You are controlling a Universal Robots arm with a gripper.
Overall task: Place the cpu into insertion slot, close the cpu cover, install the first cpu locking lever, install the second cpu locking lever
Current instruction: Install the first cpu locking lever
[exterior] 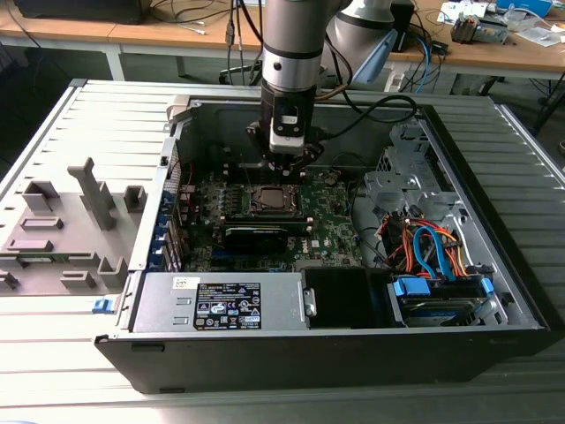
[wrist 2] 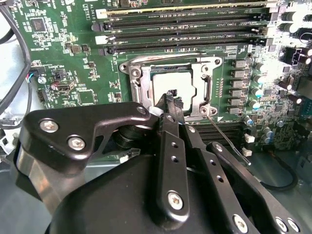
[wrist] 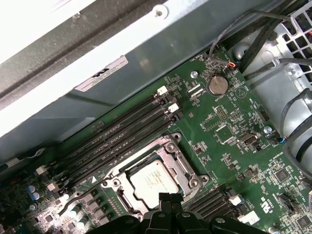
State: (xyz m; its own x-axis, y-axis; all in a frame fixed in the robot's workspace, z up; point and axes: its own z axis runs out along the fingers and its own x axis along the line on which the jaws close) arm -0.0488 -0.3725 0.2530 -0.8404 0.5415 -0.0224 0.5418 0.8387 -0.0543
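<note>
Arm (exterior: 291, 35): silver-grey tube, black band, light-blue joint cap (exterior: 374, 55). Black cable (exterior: 381, 103) off wrist. White block (exterior: 284, 139) above gripper (exterior: 284, 170). Gripper matte black: linkage plates, silver screws (wrist 2: 48, 126), drilled bars.

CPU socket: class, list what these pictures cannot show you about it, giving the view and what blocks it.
Second wrist view: the gripper covers one edge of the chip and that side of the cover frame.
First wrist view: the gripper hides one corner of the cover frame, so contact there is unseen.
Exterior view: the socket is too small to tell how it is fastened.
</note>
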